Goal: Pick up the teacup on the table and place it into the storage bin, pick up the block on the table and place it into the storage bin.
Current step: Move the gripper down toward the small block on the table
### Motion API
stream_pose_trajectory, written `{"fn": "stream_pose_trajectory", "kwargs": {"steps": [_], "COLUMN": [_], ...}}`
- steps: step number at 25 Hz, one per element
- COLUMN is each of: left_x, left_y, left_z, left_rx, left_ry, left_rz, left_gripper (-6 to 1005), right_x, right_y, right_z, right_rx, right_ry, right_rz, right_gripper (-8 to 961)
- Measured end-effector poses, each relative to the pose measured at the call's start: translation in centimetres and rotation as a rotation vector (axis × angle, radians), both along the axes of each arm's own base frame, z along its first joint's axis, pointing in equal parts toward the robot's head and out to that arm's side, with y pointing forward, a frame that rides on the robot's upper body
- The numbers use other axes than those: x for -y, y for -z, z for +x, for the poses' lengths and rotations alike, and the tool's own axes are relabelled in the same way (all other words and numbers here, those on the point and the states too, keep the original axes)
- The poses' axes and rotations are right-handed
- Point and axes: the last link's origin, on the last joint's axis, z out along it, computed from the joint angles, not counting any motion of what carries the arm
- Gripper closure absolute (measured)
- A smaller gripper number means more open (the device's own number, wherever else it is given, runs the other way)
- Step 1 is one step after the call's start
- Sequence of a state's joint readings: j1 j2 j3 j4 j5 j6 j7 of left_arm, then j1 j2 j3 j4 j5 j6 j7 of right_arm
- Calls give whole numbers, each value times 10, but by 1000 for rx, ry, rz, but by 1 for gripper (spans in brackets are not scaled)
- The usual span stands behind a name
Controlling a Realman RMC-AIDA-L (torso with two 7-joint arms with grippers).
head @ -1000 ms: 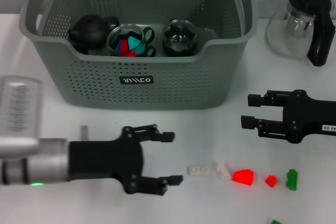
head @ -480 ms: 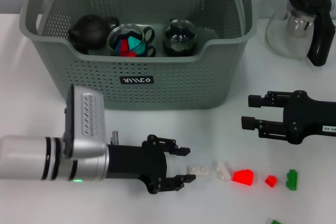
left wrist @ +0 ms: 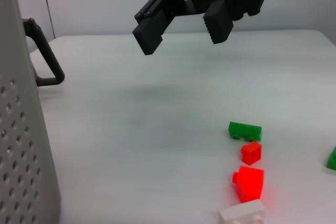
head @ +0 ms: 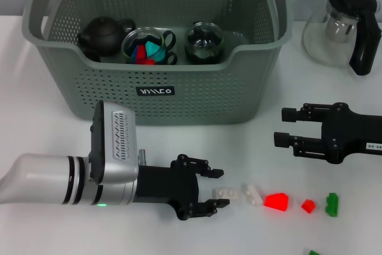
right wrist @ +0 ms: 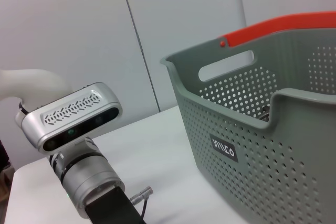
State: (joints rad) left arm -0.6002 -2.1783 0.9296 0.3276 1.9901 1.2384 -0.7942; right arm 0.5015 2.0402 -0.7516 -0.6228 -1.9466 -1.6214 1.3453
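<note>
The grey storage bin point(head: 155, 91) stands at the back of the table; its wall also shows in the right wrist view point(right wrist: 273, 145). Inside it are a black teapot point(head: 102, 34) and two glass teacups, one point(head: 148, 46) holding coloured blocks, the other point(head: 204, 41) beside it. A row of blocks lies on the table near the front: white point(head: 225, 193), white point(head: 253, 194), red point(head: 276, 201), small red point(head: 307, 206), green point(head: 331, 204). My left gripper point(head: 222, 188) is open, low over the table, its fingertips at the near end of the first white block. My right gripper point(head: 286, 126) hangs open above the table, right of the bin.
A glass pot with a black handle point(head: 346, 25) stands at the back right. Another green block point(head: 312, 253) lies at the front edge. The left wrist view shows the red block point(left wrist: 249, 183), the green block point(left wrist: 245, 130) and my right gripper point(left wrist: 184, 32) beyond them.
My left arm has slid right along the table front, bringing its open fingers up to the first white block. The right arm and the blocks have not moved.
</note>
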Motion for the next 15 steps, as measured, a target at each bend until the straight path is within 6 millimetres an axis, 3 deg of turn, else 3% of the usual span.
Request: {"fn": "stream_pose_trajectory", "kwargs": {"steps": [15], "left_x": [0], "left_y": [4], "left_z": [0], "left_rx": [-24], "left_ry": [11], "left_rz": [-7], "left_gripper": [510], "right_x": [-1], "right_y": [0], "right_z": [0], "right_rx": [1], "right_ry": [-1], "right_rz": [1], "right_gripper": [301]}}
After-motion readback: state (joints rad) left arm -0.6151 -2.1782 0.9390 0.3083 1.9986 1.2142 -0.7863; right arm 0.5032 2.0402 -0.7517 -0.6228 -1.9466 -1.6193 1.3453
